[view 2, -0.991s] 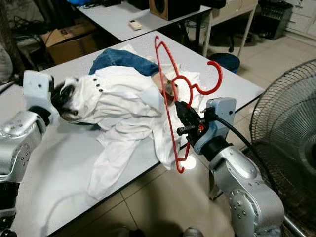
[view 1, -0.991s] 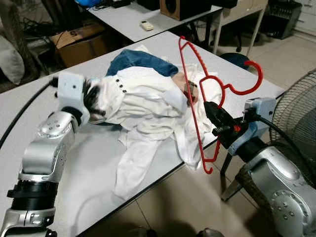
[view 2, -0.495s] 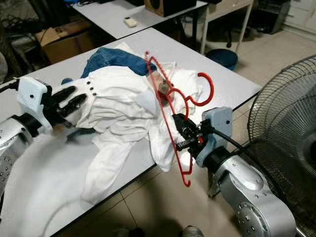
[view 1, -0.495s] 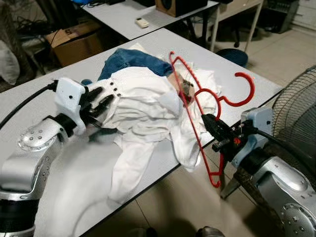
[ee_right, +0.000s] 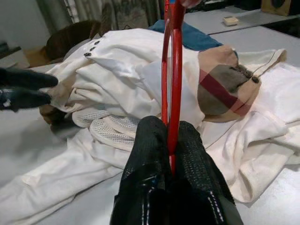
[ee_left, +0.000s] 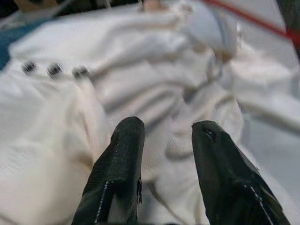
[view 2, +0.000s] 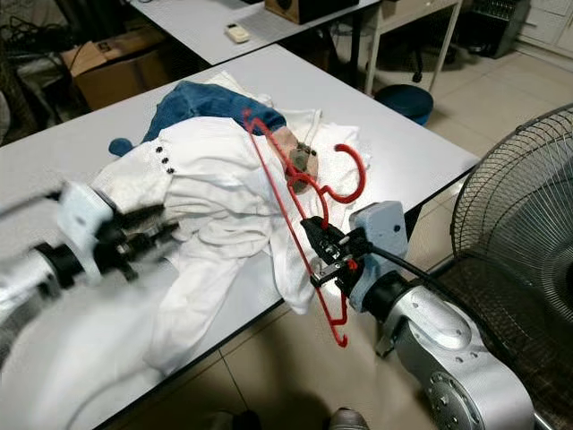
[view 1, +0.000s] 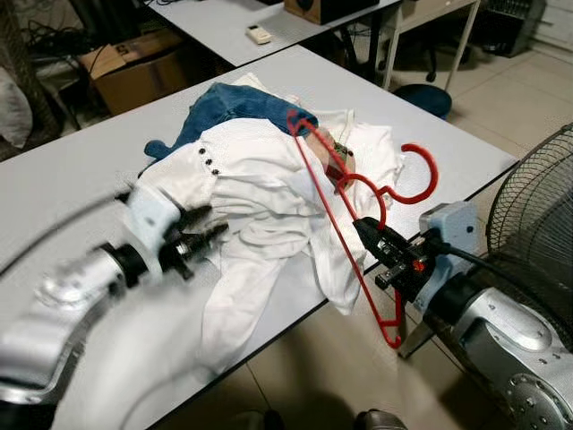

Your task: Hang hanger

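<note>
You have the red hanger (view 1: 358, 228) clamped between the fingers of the right gripper (view 1: 374, 244), which holds it by one of its thin side bars, a little below the neck. The hanger is tilted: its hook (view 1: 421, 175) curves open above the gripper, and its long frame goes from above the white garment (view 1: 269, 202) down past the edge of the grey surface (view 1: 81, 170), so the lowest corner hangs in the air over the tiled floor (view 1: 295, 376). In the right wrist view the two black fingers (ee_right: 150, 154) are pressed together on the red bar (ee_right: 172, 70), with the white garment behind it.

Your left gripper (view 1: 199, 242) is on the other side of the white garment from the hanger, low over the surface, and it looks blurred in both eye views. Its fingers (ee_left: 123, 154) stand apart with nothing between them (the left wrist view shows the gap clearly), and they point at the white cloth with its row of dark buttons (ee_left: 54, 70).

The white garment lies crumpled in the middle of the surface, one sleeve trailing toward the near edge. A blue denim piece (view 1: 237, 106) lies partly under it on the far side. A tan checked patch (ee_right: 229, 86) shows on the cloth just beside the hanger. A standing fan (view 1: 537, 215) is beside the right arm, past the edge of the surface, and a cardboard box (view 1: 134, 67) is on the floor beyond the surface
</note>
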Controlling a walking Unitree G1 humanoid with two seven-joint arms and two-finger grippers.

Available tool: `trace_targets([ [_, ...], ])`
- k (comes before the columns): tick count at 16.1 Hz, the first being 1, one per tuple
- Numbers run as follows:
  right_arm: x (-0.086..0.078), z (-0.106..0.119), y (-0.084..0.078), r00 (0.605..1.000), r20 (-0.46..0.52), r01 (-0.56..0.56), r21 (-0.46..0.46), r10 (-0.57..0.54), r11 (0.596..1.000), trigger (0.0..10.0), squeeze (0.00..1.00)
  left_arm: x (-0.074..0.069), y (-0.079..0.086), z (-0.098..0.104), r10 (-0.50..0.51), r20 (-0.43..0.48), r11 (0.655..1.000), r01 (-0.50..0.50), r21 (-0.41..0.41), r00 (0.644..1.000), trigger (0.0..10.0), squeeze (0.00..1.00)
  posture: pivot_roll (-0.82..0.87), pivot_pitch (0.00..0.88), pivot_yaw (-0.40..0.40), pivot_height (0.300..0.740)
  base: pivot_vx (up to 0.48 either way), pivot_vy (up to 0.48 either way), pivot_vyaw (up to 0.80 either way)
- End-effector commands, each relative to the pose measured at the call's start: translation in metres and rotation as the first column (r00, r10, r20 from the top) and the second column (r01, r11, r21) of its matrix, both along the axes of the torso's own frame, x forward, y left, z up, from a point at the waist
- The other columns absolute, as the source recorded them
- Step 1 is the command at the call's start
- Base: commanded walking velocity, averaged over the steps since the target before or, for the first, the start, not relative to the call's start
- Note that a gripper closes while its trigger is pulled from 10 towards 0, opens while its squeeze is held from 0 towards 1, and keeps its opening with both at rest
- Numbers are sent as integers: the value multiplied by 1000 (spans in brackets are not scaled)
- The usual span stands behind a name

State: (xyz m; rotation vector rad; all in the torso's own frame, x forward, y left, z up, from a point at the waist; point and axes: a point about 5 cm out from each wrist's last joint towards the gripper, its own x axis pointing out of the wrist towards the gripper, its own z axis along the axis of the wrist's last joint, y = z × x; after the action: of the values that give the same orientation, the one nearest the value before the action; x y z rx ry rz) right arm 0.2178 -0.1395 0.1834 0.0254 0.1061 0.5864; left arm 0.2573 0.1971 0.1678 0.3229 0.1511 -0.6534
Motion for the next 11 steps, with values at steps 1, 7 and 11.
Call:
trace_targets([
  [1,-2,3,4,999,25,-27,-5,27,1000,10000,0,2,8,-2,44,7,997,-45,59,999,10000,0,-158,91,136,740,0,0,0],
  [7,-4,1,5,998,42,-46,-53,49,998,10000,0,12,16,-4,175,170,972,-198,129,970,10000,0,-163,94,140,740,0,0,0],
  [11,-4,0,6,997,46,-53,-56,56,997,10000,0,7,21,-5,198,190,975,-214,64,961,10000,1000,-157,98,135,740,0,0,0],
])
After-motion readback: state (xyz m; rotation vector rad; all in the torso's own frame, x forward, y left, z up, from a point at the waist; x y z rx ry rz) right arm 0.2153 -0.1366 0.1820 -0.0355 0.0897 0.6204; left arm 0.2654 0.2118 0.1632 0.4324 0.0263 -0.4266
